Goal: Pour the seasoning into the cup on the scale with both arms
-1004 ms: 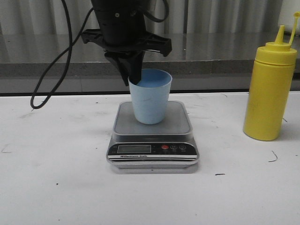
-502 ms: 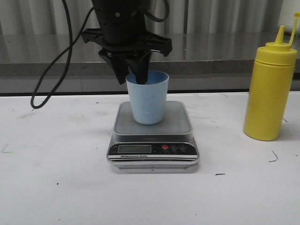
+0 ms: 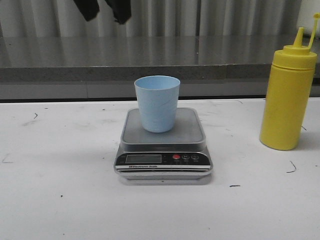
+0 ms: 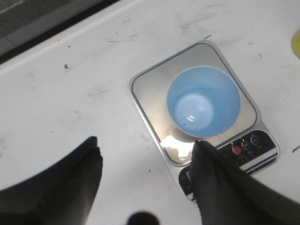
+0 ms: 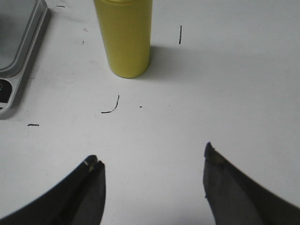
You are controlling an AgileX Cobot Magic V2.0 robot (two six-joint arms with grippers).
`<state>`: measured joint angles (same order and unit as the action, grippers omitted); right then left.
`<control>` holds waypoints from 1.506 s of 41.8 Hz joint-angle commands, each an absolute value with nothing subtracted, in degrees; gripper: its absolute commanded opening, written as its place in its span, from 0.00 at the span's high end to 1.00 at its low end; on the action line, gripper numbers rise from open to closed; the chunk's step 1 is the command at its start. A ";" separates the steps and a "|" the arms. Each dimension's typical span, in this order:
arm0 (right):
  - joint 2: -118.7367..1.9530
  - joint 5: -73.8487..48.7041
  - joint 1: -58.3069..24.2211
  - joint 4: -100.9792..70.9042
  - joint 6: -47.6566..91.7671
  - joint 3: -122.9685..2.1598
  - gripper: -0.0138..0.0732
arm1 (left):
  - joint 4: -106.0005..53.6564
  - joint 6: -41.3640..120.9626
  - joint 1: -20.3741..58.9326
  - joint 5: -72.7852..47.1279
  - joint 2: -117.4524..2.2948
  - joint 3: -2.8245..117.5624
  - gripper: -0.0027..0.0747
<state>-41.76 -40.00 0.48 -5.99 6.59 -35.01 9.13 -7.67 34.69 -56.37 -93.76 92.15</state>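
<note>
The pale blue cup [image 3: 157, 103] stands upright and empty on the grey platform of the silver scale [image 3: 192, 131] at the table's middle; both show from above in the left wrist view, the cup [image 4: 204, 108] on the scale [image 4: 148, 91]. My left gripper [image 3: 104, 10] is open and empty, high above and to the left of the cup, its fingertips just showing at the top edge; in its wrist view [image 4: 146, 146] the jaws stand wide apart. The yellow seasoning bottle [image 3: 288, 95] stands upright at the right, tip cap off the nozzle. My right gripper [image 5: 152, 157] is open and empty, short of the bottle [image 5: 123, 35].
A grey ledge and a pale corrugated wall [image 3: 225, 20] run behind the white table [image 3: 60, 200]. Small dark marks dot the tabletop. The scale's corner [image 5: 18, 42] shows in the right wrist view.
My left gripper has let go of the cup and risen up and to the left, nearly out of the front view. The cup stays upright on the scale.
</note>
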 commanded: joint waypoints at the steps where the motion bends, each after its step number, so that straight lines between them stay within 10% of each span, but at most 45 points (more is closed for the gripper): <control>1: -41.80 -37.19 0.73 -5.93 6.97 -37.04 0.29 | 9.90 -7.94 33.75 -50.79 -84.90 87.98 0.44; 33: -41.80 -37.19 0.73 -5.93 6.97 -37.04 0.29 | 5.83 -7.94 33.14 -36.20 -41.10 48.12 0.44; 63: -41.80 -37.13 0.73 -6.36 6.97 -37.04 0.29 | 5.83 -7.94 33.14 -36.20 -39.59 46.68 0.44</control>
<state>-41.76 -40.00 0.48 -5.99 6.59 -35.01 6.04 -7.67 33.16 -40.86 -39.54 45.08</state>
